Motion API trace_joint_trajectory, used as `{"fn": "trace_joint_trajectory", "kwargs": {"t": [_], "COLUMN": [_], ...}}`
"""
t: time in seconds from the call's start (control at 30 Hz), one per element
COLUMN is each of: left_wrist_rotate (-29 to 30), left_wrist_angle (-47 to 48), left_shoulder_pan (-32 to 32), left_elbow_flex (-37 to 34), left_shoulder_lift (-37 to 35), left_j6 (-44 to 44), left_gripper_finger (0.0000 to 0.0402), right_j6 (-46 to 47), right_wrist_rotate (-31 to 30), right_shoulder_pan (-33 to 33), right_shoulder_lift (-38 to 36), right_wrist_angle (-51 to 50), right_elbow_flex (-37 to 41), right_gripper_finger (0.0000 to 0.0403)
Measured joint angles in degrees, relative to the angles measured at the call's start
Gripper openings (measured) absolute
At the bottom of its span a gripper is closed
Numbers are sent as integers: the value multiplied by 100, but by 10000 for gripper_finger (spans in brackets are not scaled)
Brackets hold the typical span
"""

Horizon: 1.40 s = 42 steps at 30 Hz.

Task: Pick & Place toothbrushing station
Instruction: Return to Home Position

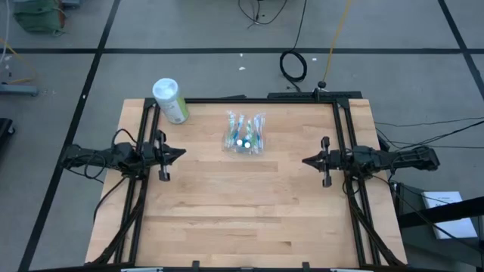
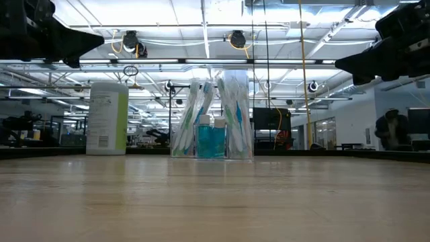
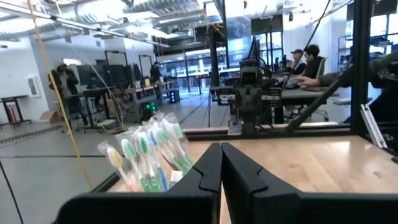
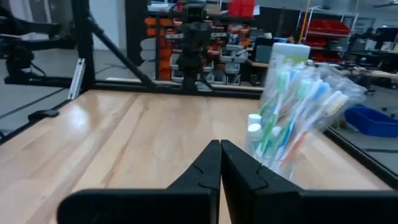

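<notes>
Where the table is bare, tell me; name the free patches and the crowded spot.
Bare wood: the table half nearer than the left gripper and right gripper, and the strip between those two shut grippers. The far right corner is free. Crowded: the far side, where the toothbrushing station stands centrally and the pale-green cylinder at the far left corner.

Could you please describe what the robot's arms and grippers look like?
Both arms are dark, nearly black. The left gripper and right gripper each taper to a point, with two angular, wedge-shaped black fingers. Thin black cables loop over the left arm. No markings show.
</notes>
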<state>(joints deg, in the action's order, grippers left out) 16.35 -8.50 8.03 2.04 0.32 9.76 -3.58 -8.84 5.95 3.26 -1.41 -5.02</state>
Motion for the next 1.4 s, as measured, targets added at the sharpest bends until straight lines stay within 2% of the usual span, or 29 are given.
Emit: {"fn": "trace_joint_trajectory", "kwargs": {"t": [0.2, 0.43, 0.6, 0.77, 0.9, 1.4], "left_wrist_rotate": [-53, -849, -842, -840, -840, -836], "left_wrist_angle": [632, 990, 991, 963, 951, 923], "left_shoulder_pan": [0, 0, 0, 0, 0, 0], "left_elbow_flex": [7, 17, 15, 15, 13, 9], "left_shoulder_lift": [0, 4, 4, 4, 4, 4], "left_j6": [-305, -390, -241, -448, -415, -409], "left_gripper_finger": [20, 4, 26, 40, 42, 42], "right_j6": [-28, -53, -56, -56, -56, -54], "right_wrist_rotate": [302, 301, 287, 275, 274, 291], "right_shoulder_pan": [0, 2, 2, 2, 2, 2], "right_shoulder_lift": [42, 167, 234, 236, 232, 234], "right_wrist_angle": [-139, -146, 121, 614, 962, 1006], "right_elbow_flex": [2, 9, 22, 39, 39, 37], "right_gripper_finger": [2, 2, 2, 2, 2, 2]}}
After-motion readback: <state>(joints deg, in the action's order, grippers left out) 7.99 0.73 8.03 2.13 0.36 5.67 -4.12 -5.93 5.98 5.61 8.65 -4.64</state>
